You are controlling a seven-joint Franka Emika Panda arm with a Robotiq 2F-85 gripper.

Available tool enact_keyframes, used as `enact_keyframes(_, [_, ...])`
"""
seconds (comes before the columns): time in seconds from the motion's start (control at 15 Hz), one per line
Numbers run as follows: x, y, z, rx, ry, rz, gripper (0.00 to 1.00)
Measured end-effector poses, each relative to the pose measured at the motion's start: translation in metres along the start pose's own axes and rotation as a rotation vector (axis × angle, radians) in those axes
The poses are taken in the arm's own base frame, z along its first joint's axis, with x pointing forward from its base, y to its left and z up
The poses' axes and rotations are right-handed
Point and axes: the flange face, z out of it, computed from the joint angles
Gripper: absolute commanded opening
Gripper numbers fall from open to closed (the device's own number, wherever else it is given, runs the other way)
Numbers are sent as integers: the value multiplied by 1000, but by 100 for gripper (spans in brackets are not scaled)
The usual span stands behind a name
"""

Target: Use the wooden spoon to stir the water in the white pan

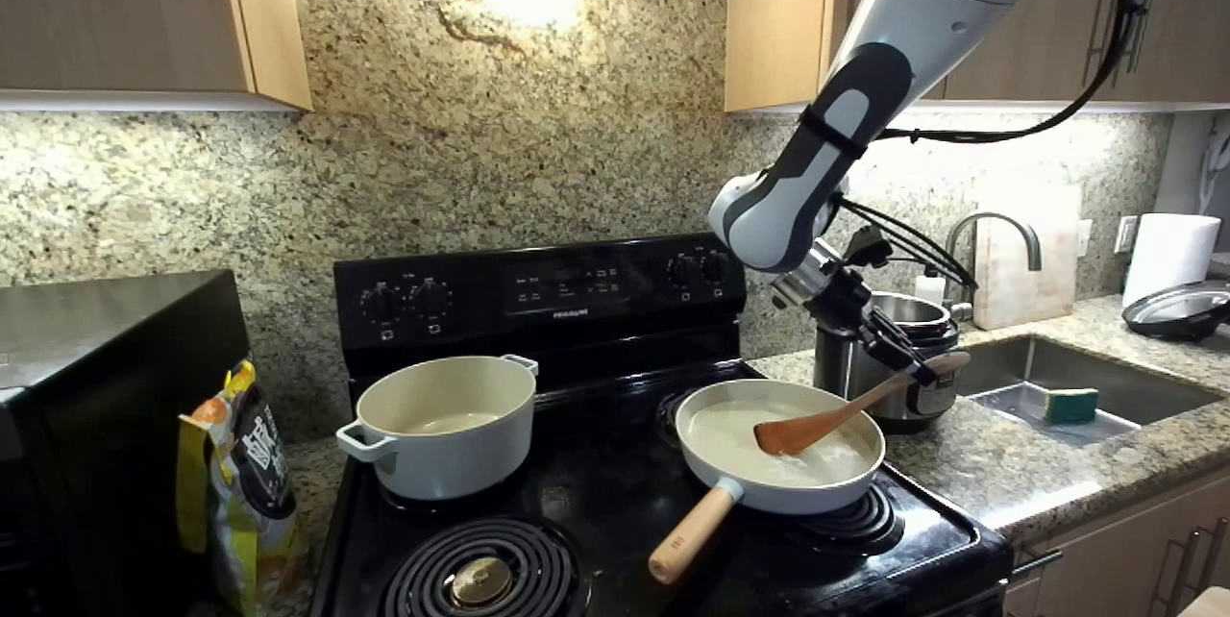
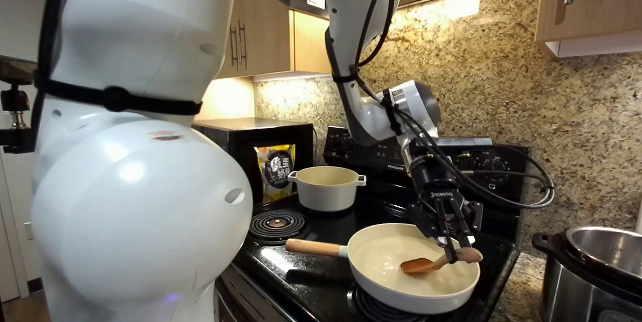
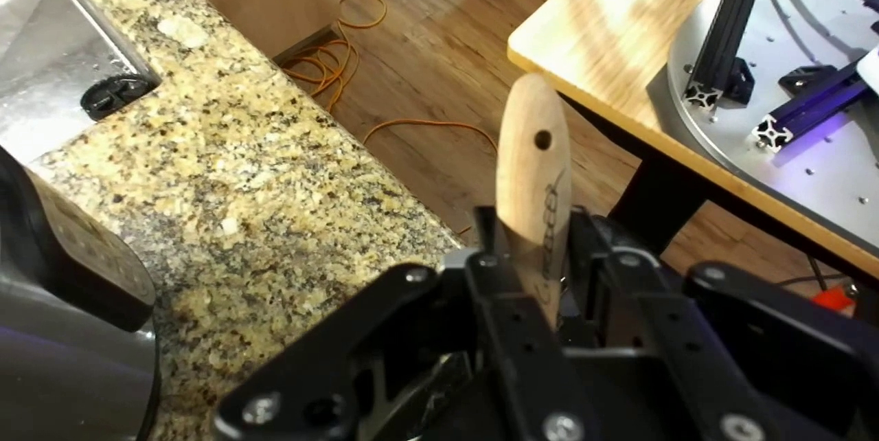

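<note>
The wooden spoon (image 1: pixel 807 429) slants down into the white pan, its flat head on or near the pan floor; it also shows in an exterior view (image 2: pixel 420 265). My gripper (image 1: pixel 922 371) is shut on the spoon's handle near its upper end, above the pan's rim, also seen with the gripper (image 2: pixel 460 250). In the wrist view the pale handle end (image 3: pixel 533 145) sticks out between the fingers (image 3: pixel 532 228). The white pan (image 1: pixel 802 499) sits on a burner, its wooden handle pointing outward; the pan (image 2: pixel 401 299) shows in both exterior views. Water (image 1: pixel 834 459) shows only as faint glints.
A deeper white pot (image 1: pixel 452 454) with two side handles stands on a rear burner. A steel pressure cooker (image 2: pixel 587 277) stands on the counter close beside the pan. The sink (image 1: pixel 1119 377) lies beyond it. A snack bag (image 1: pixel 252 492) leans by the black microwave (image 1: pixel 106 406).
</note>
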Motion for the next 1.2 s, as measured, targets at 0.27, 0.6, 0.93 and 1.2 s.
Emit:
enact_keyframes(0.27, [1, 15, -1, 31, 16, 31, 7])
enact_keyframes(0.6, [20, 11, -19, -1, 2, 9, 7])
enact_keyframes(0.93, [48, -28, -40, -112, -52, -91, 7])
enact_keyframes(1.2, [56, -50, -32, -175, -117, -150, 7])
